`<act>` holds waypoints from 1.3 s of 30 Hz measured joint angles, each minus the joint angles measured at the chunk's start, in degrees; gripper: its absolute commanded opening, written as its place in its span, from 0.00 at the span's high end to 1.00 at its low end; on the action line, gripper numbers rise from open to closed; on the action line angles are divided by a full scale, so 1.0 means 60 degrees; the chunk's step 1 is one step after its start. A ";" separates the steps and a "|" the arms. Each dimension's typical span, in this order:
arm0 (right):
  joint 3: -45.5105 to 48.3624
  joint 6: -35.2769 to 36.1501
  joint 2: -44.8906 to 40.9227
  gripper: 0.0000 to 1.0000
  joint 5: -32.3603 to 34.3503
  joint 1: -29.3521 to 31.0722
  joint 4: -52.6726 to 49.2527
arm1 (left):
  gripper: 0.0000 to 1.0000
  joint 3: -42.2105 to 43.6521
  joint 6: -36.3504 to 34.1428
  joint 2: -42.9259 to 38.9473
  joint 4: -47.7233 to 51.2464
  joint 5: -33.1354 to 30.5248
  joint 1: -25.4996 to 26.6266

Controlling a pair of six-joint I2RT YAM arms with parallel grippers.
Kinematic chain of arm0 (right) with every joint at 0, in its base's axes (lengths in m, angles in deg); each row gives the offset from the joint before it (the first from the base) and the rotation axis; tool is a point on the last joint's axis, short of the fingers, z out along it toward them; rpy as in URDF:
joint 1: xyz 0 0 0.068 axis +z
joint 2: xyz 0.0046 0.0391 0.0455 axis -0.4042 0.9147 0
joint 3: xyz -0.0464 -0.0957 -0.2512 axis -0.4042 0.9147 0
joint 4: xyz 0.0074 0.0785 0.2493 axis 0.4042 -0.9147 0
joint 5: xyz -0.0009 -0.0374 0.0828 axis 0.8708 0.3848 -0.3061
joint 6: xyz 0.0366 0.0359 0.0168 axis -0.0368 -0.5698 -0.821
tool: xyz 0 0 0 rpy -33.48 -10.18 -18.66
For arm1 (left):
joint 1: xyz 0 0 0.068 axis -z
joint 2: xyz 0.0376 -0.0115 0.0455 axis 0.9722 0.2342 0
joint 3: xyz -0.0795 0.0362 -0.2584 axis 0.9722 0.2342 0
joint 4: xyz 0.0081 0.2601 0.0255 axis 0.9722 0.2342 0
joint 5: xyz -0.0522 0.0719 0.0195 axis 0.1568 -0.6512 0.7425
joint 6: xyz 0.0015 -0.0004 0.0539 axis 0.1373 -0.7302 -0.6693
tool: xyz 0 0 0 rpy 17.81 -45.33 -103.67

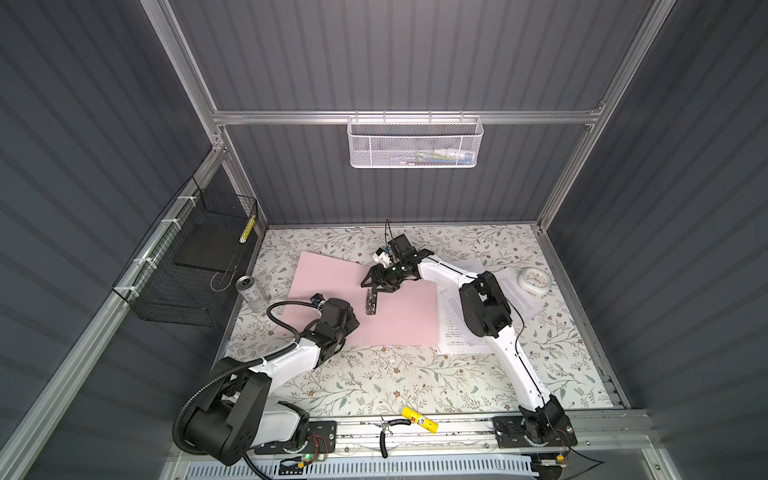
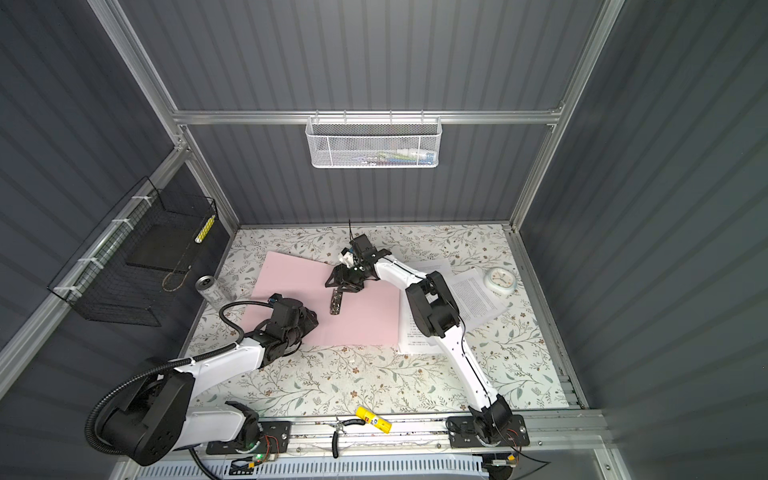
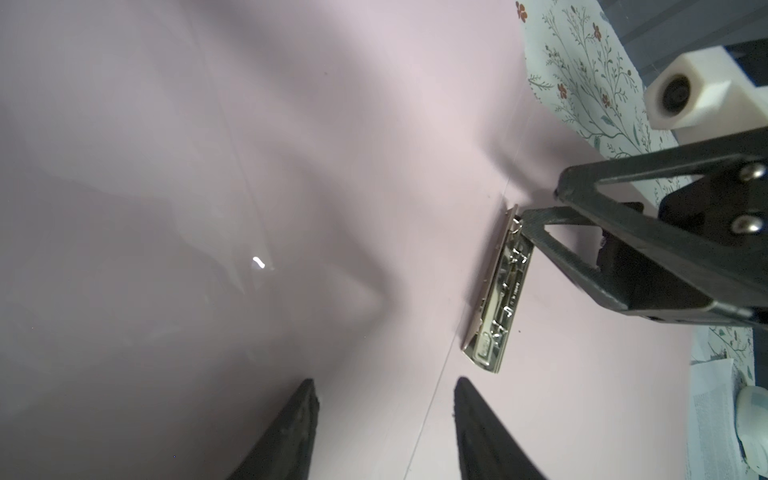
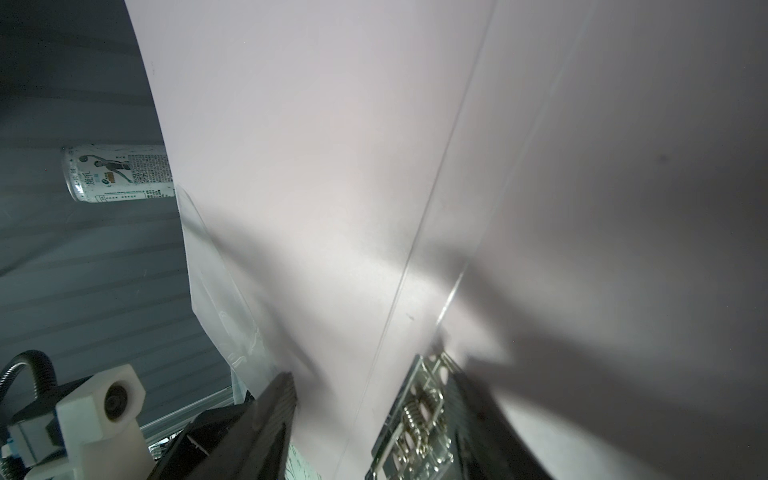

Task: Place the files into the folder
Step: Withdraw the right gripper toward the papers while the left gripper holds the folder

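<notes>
The table (image 1: 374, 382) with the folder (image 1: 332, 276) lying opened out flat, pink inner face up, at an angle to the table's edges. Its right edge lies just beside the files (image 1: 451, 332), which lie fanned on the table under my right forearm and outside the folder. A clock (image 1: 535, 281) touches the far right sheet. A can (image 1: 251, 293) stands near the folder's left edge. The broadest open room is the bare strip between the folder's near edge and the front rail, where a glue stick (image 1: 419, 419) and pliers (image 1: 386, 432) lie. A narrower strip runs along the back wall.

The metal clip (image 1: 371, 302) sits on the folder's centre crease. My right gripper (image 4: 370, 376) points down at the clip's far end. Its jaws are parted and grip nothing; one fingertip (image 3: 524, 217) touches that end of the clip (image 3: 498, 286).

My left gripper (image 3: 383, 380) hovers low over the folder's near left part, well apart from the files. Its jaws are about half spread, with only pink sheet between them. The clip lies ahead of its fingertips, apart from them.
</notes>
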 measured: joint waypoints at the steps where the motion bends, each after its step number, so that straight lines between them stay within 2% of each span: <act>1: -0.0058 0.0000 0.0000 0.40 0.0000 0.0004 -0.0040 | 0.46 0.0000 0.0000 0.0036 -0.0025 0.0011 0.0000; 7: -0.0135 0.0004 -0.0025 0.40 0.0015 -0.0007 -0.0098 | 0.43 -0.0033 -0.0189 0.0142 -0.0058 0.0168 0.0000; 11: 0.0433 0.0036 -0.0546 0.38 0.0138 -0.0084 -0.0131 | 0.42 -0.0463 -0.0528 0.0138 0.0120 0.0262 0.0000; 15: 0.1676 0.0098 -0.1982 0.37 0.0328 -0.0339 -0.0058 | 0.41 -0.1078 -0.0867 0.0033 0.0175 0.0299 0.0000; 19: 0.4007 0.0098 -0.4554 0.37 0.0750 -0.1009 0.0586 | 0.41 -0.1585 -0.1155 -0.0011 0.0182 0.0361 0.0029; 22: 0.6109 0.0015 -0.6655 0.39 0.1402 -0.1920 0.1224 | 0.41 -0.1872 -0.1348 0.0040 0.0142 0.0452 0.0091; 26: 0.9373 -0.0240 -0.9373 0.38 0.2404 -0.3683 0.1891 | 0.41 -0.2215 -0.1614 0.0375 -0.0004 0.0550 0.0135; 31: 1.3063 -0.0780 -1.2316 0.37 0.3228 -0.5723 0.1978 | 0.41 -0.2466 -0.1916 0.0863 -0.0222 0.0710 0.0135; 39: 1.5773 -0.1067 -1.5577 0.48 0.3555 -0.8568 0.1373 | 0.41 -0.2641 -0.2178 0.1541 -0.0754 0.1282 0.0135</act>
